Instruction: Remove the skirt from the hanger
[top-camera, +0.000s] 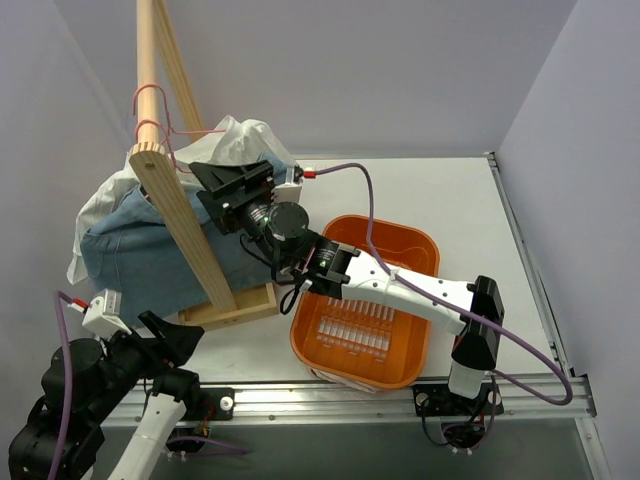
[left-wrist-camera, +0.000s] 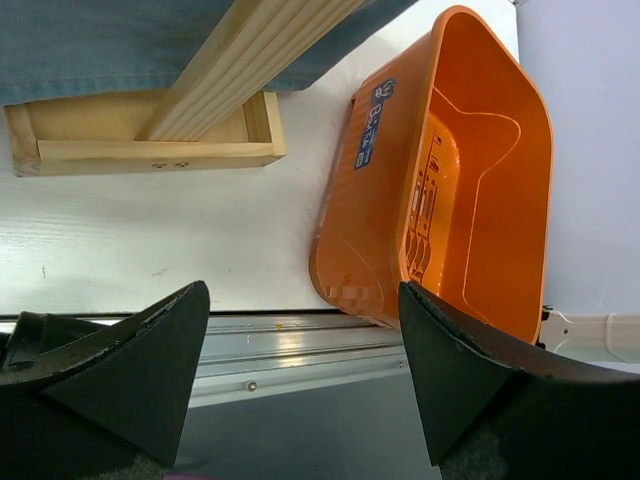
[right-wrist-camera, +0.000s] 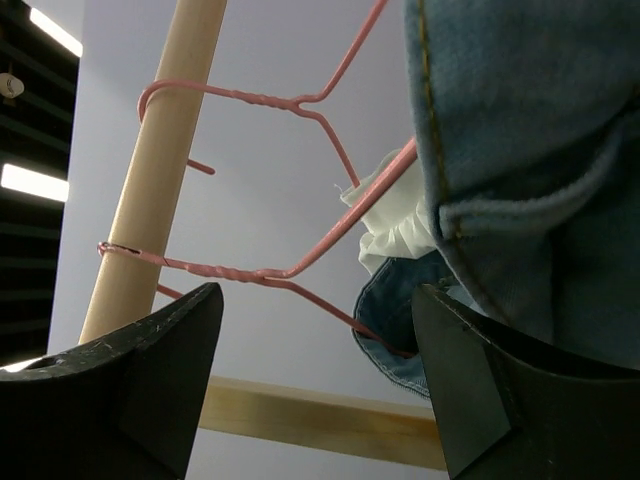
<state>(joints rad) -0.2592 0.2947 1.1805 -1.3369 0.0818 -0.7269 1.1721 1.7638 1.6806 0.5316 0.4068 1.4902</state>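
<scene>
Orange basket (top-camera: 414, 340) sits empty near the front edge, lower middle of the top view, with the left gripper (top-camera: 180, 335) at lower left hanging wide open, holding nothing. Further back, the right gripper (top-camera: 235, 185) has its jaws apart right at the denim skirt (top-camera: 130, 250), which is draped on the rack at upper left. The right wrist view and the top view show the pink wire hangers (right-wrist-camera: 262, 97) hooked over the dowel (right-wrist-camera: 160, 170).

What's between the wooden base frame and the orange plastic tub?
Only bare white tabletop separates the pale wooden base frame from the orange plastic tub; the left wrist view shows it best.
</scene>
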